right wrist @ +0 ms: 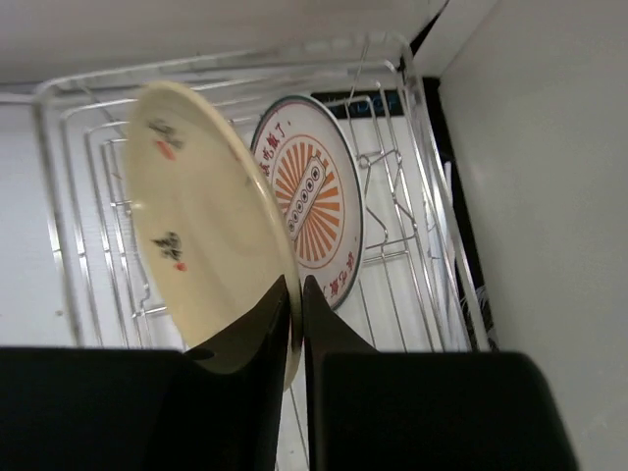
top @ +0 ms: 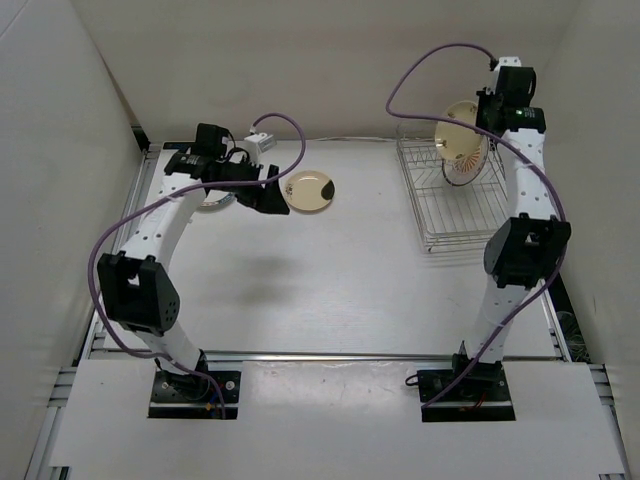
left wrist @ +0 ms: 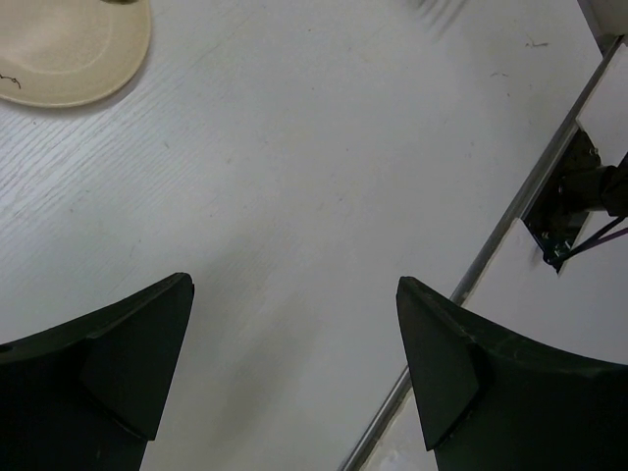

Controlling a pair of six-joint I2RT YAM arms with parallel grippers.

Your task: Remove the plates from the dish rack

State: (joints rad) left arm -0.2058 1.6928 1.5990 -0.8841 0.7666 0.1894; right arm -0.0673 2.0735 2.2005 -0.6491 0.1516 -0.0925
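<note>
Right wrist view: our right fingers (right wrist: 329, 339) pinch the rim of a cream round plate (right wrist: 196, 235) lifted above the silver wire dish rack (right wrist: 59, 196), far right. Far off, our left fingers (left wrist: 128, 353) gape empty.

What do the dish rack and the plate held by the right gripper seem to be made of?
The dish rack: thin metal wire, silvery and shiny, judging by the bright glints along its bars. The cream plate in the right gripper: probably glazed ceramic, smooth and faintly glossy, with small printed motifs. Melamine would look much the same, so I cannot be sure.
</note>
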